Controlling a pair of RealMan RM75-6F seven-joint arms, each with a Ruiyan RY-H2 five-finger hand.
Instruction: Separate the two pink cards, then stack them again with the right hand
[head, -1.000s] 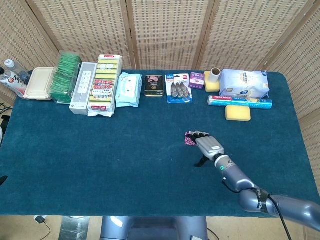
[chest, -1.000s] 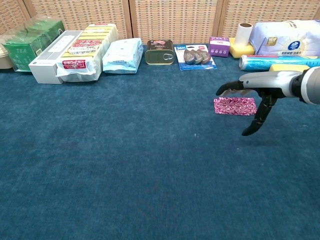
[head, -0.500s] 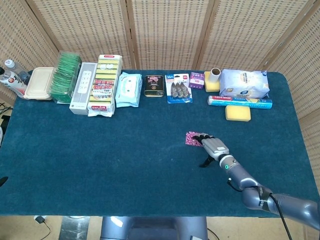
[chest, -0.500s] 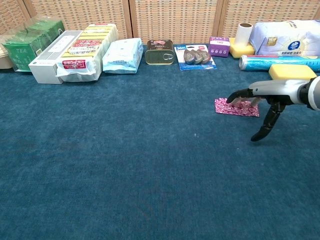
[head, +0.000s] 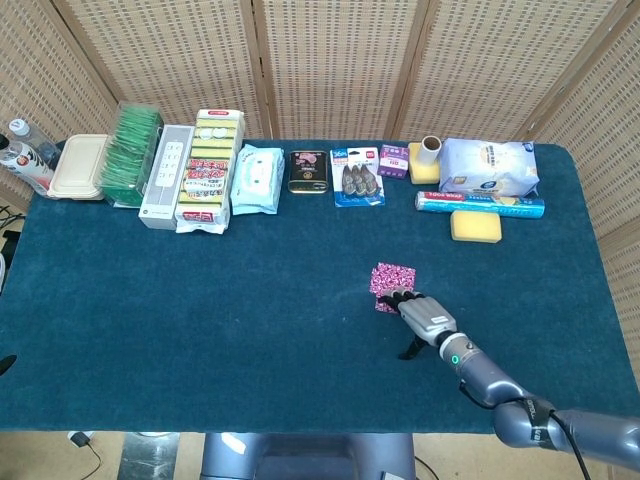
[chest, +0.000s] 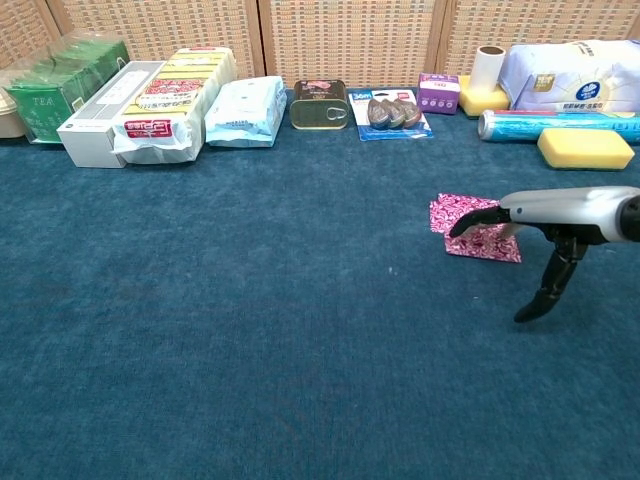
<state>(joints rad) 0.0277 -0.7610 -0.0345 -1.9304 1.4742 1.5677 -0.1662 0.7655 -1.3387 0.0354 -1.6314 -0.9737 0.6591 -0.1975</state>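
Two pink patterned cards lie on the blue table right of centre, overlapping and offset. The far card (head: 393, 274) (chest: 450, 208) lies flat. The near card (head: 384, 303) (chest: 490, 244) sticks out toward me from on top of it. My right hand (head: 426, 319) (chest: 550, 208) reaches in from the right, its fingertips (chest: 468, 220) resting on the near card and its thumb hanging down clear of the cloth. It grips nothing. Only a fingertip of my left hand shows, at the left edge of the head view.
Along the back edge stand a tea box (head: 132, 155), snack packs (head: 208, 170), a wipes pack (head: 257, 178), a tin (head: 309, 171), a blister pack (head: 357, 175), a foil roll (head: 480, 203) and a yellow sponge (head: 475, 226) (chest: 585, 147).
My right hand has drawn back toward me with its fingertips on the cards. The single pink stack has slid apart into two offset, overlapping cards.
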